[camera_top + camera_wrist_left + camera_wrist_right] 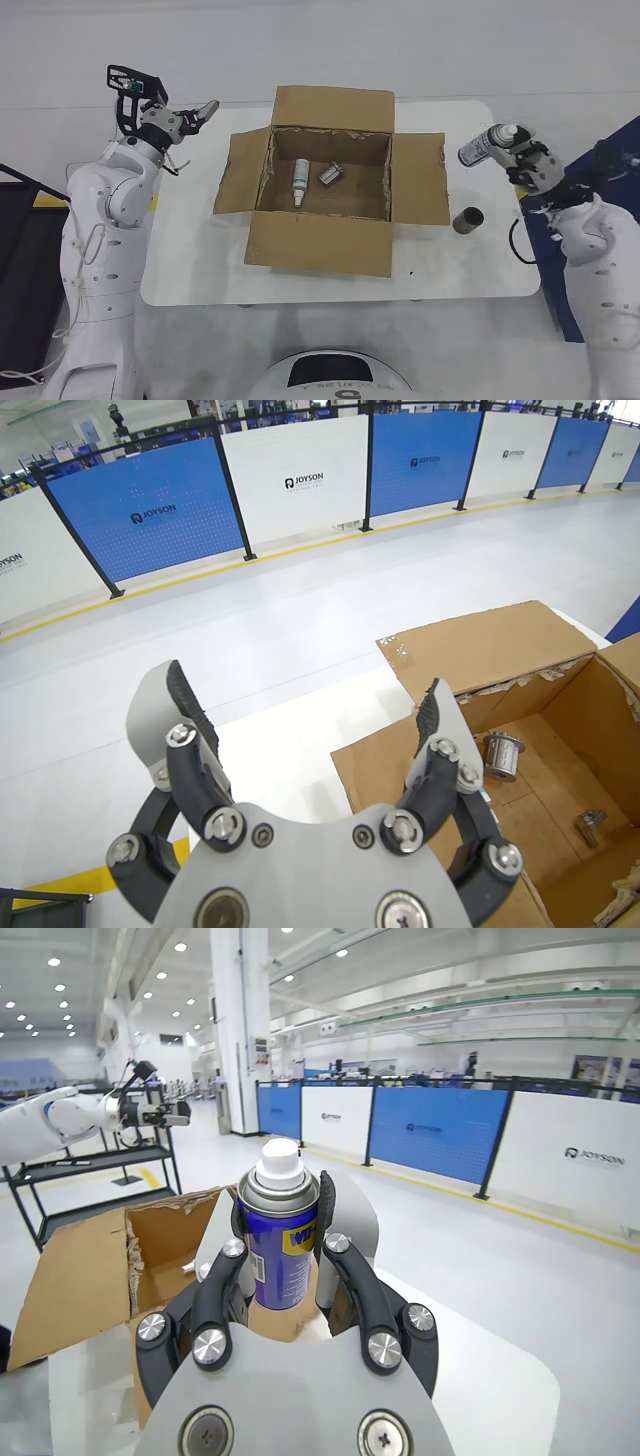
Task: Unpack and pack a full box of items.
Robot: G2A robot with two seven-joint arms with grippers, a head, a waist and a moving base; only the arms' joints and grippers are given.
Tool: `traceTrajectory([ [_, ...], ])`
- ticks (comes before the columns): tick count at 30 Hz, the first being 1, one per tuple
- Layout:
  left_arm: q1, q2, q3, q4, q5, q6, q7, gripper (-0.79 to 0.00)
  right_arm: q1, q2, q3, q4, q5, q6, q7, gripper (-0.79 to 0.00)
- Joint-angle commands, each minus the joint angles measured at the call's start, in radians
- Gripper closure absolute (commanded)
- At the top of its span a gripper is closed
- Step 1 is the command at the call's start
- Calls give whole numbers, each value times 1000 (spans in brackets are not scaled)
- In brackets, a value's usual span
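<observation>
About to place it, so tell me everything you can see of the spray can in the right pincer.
The spray can is a blue metal cylinder with a yellow label patch, silvery top rim and white cap. The right pincer is shut on its body, ribbed pads on both sides. It hangs tilted over the table's far right corner, beside the open box.

We find the box [318,246] in the middle of the surface [190,262], with a bottle [300,181] and a metal part [331,173] side by side inside. Right of the box sits a small cylinder [467,219]; behind that, the right end effector [503,148] holds a spray can [480,147].
</observation>
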Motion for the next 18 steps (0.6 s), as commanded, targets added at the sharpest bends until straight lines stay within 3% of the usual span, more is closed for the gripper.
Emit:
traceTrajectory([
  [1, 0, 0, 0, 0, 0, 0, 0, -785, -9, 8, 14, 64, 12, 0, -11, 0],
  [5, 0, 0, 0, 0, 0, 0, 0, -785, 31, 21, -8, 211, 53, 0, 58, 0],
  [11, 0, 0, 0, 0, 0, 0, 0, -785, 144, 26, -126, 383, 115, 0, 191, 0],
  [18, 0, 0, 0, 0, 0, 0, 0, -785, 228, 27, -257, 521, 111, 0, 172, 0],
])
